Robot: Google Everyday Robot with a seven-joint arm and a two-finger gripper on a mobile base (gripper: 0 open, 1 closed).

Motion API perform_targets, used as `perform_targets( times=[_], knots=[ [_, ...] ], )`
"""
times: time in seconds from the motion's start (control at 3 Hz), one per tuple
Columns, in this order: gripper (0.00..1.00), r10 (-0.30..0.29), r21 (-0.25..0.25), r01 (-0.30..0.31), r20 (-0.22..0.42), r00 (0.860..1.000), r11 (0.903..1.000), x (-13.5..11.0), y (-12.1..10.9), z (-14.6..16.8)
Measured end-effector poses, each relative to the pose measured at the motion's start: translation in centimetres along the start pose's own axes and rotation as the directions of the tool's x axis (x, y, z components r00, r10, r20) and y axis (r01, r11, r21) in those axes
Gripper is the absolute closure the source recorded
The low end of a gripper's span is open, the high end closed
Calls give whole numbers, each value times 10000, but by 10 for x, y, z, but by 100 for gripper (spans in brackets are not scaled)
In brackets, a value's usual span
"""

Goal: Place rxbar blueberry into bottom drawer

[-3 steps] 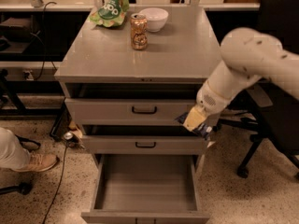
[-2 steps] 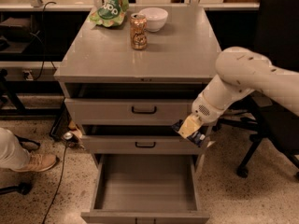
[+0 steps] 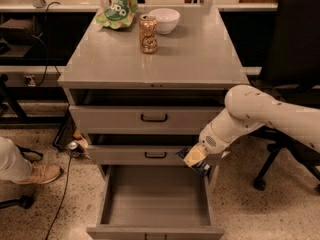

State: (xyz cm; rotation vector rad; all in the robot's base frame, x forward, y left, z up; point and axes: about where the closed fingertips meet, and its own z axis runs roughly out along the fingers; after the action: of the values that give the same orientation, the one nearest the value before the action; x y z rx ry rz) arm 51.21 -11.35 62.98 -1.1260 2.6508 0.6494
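The bottom drawer (image 3: 155, 199) of the grey cabinet is pulled wide open, and its plain grey interior holds nothing. My gripper (image 3: 195, 159) hangs at the end of the white arm, just above the drawer's back right corner and in front of the middle drawer's right end. It is shut on the rxbar blueberry (image 3: 201, 168), whose dark navy wrapper sticks out below and beside the yellowish fingers (image 3: 194, 156). The bar is tilted and held clear of the drawer floor.
On the cabinet top (image 3: 200, 59) stand a can (image 3: 148, 34), a white bowl (image 3: 164, 20) and a green snack bag (image 3: 118, 11). The two upper drawers (image 3: 150, 118) are slightly open. A black office chair (image 3: 295, 84) stands right. A person's shoe (image 3: 37, 174) lies on the floor at the left.
My arm has lowered and swung left, carrying the bar from beside the top drawer's right end down to just above the bottom drawer's back right corner.
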Motion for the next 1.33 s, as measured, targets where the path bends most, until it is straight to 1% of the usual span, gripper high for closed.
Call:
perform_targets(
  times=[0.33,0.67,1.0,1.33],
  knots=[
    [100,135,-87,-135,98,9999,9999,16,-1,27],
    [100,399,-397,-387,320,9987,9985,40,-3,76],
    [100,500,-840,-439,726,9961,9955,55,-8,130],
    [100,614,-1220,-472,1154,9914,9914,58,-13,181]
  ],
)
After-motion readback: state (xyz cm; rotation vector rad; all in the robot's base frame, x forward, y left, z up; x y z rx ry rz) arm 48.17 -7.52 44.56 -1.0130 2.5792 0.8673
